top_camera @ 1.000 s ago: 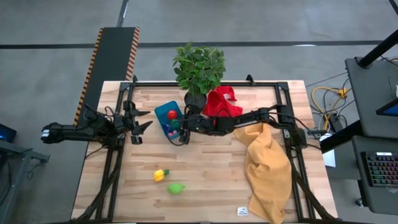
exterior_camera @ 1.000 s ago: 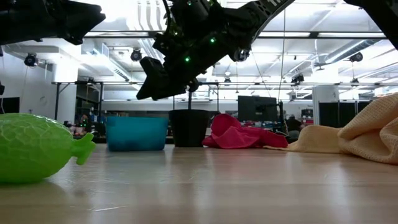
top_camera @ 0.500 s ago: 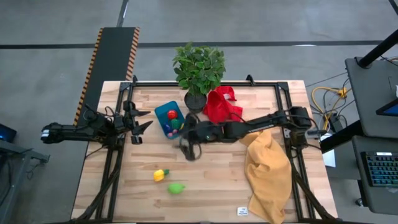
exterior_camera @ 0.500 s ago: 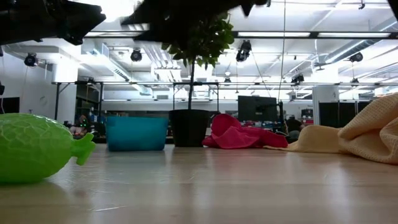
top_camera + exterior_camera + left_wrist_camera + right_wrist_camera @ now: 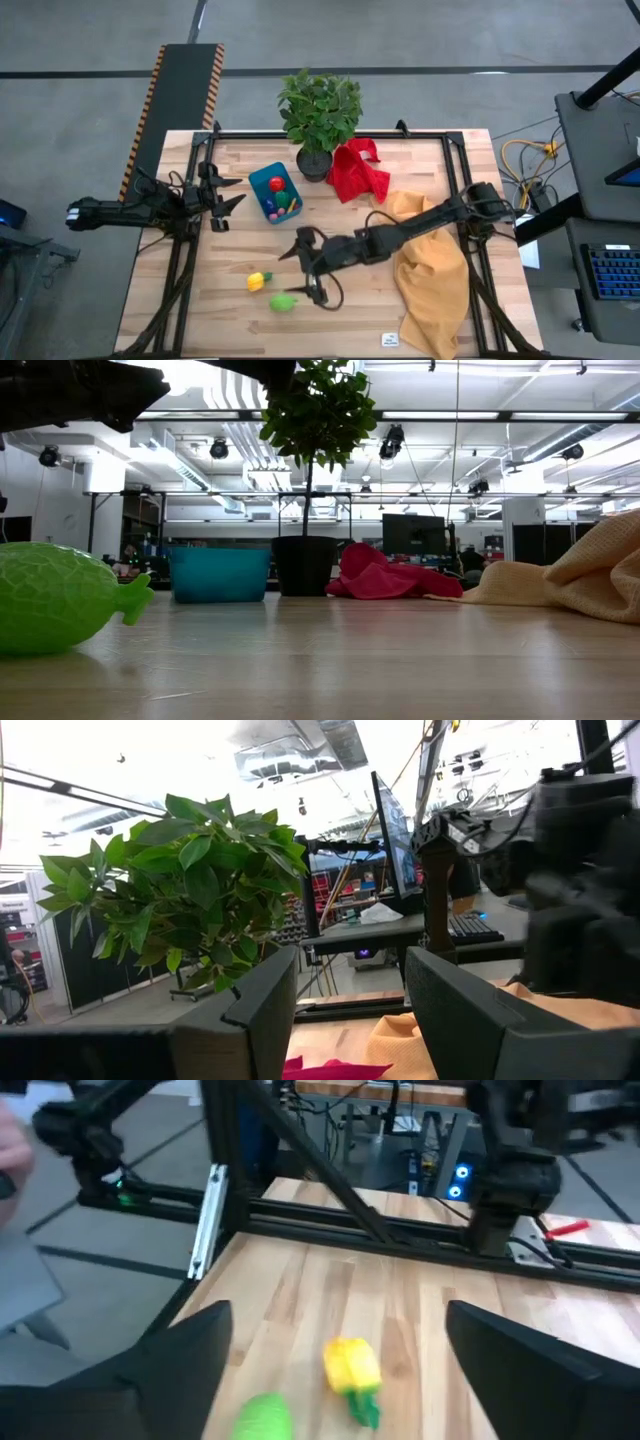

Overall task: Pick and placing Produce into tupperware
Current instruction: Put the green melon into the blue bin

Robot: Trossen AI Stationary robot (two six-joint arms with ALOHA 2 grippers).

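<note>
Green produce (image 5: pixel 283 302) at five o'clock from yellow produce (image 5: pixel 259 281), beside wide-spread right gripper (image 5: pixel 302 271); left gripper (image 5: pixel 228 190) only part open.

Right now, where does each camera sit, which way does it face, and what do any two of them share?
High view: overhead, straight down; both arms, blue tub.
Low view: tabletop level, facing the room; green toy close, arm parts overhead.
Left wrist view: on the parked left arm, facing the potted plant; own fingers.
Right wrist view: behind the open right hand, facing the yellow toy.
Shared: high and right wrist views both show the yellow and green toys.
</note>
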